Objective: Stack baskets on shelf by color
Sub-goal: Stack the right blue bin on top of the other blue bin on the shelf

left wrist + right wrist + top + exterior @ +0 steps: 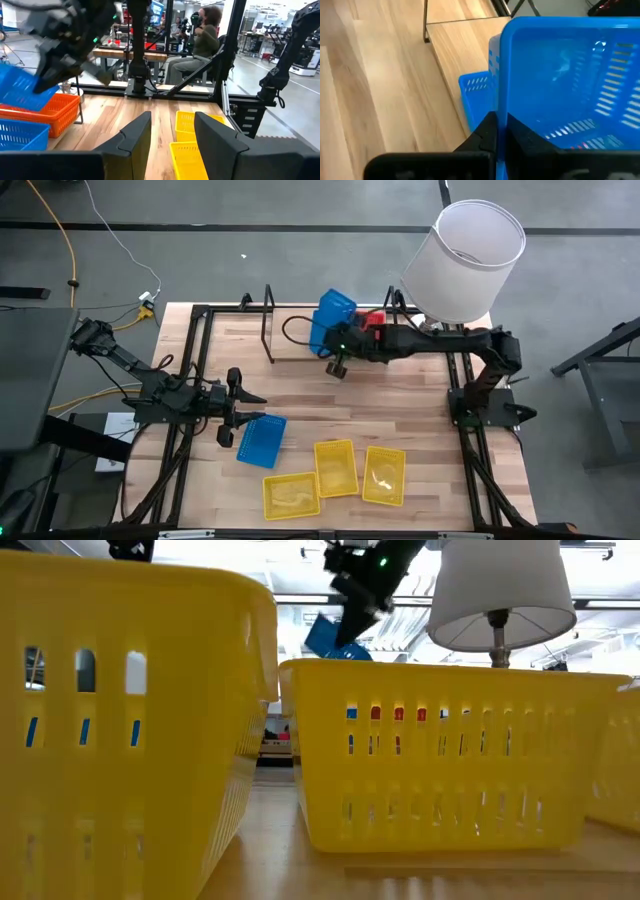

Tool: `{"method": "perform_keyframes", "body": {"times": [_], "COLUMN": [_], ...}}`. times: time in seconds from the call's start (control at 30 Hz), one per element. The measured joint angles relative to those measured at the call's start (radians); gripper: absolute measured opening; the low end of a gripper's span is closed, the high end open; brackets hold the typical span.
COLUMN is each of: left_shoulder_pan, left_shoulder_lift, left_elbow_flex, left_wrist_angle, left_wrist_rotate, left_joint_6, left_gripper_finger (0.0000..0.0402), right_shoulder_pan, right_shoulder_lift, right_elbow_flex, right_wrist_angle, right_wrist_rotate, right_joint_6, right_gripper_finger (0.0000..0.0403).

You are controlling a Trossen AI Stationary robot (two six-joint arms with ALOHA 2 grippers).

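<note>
My right gripper (328, 348) is over the shelf (290, 350) and is shut on a blue basket (333, 313). Under that basket a second blue basket (476, 86) sits on the shelf board, with red baskets (373, 319) beside it. My left gripper (245, 408) is open well above the table on the left side. A third blue basket (262, 440) lies flat on the table next to it. Three yellow baskets (336, 468) sit on their bases near the table's near edge. My right gripper holds the blue basket by one side wall (501, 117), with one finger (487, 131) outside and the other inside the basket. It comes from the table's right, slanting down. The basket is lifted clear and tilted above the blue basket on the shelf.
A lamp with a white shade (468, 255) stands at the shelf's right end, close to my right arm. The shelf's black upright end loops (268, 320) rise at both its ends. A person (202, 42) sits beyond the table. Bare wood lies between the shelf and the yellow baskets.
</note>
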Motion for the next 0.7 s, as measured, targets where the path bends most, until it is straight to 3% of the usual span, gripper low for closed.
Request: {"method": "perform_keyframes", "body": {"times": [0.27,0.7], "left_shoulder_pan": [0.0,-0.002], "left_shoulder_lift": [0.003,0.003], "left_elbow_flex": [0.0,0.0], "left_wrist_angle": [0.005,0.006], "left_wrist_rotate": [-0.007,-0.007], "left_joint_6": [0.0,0.0], "left_gripper_finger": [0.014,0.014], "right_shoulder_pan": [-0.023,-0.051], "right_shoulder_lift": [0.116,0.132], "right_elbow_flex": [-0.001,-0.001], "right_wrist_angle": [0.052,0.031], "right_wrist_rotate": [-0.04,-0.039], "right_joint_6": [-0.082,-0.081], "right_gripper_finger": [0.0,0.0]}}
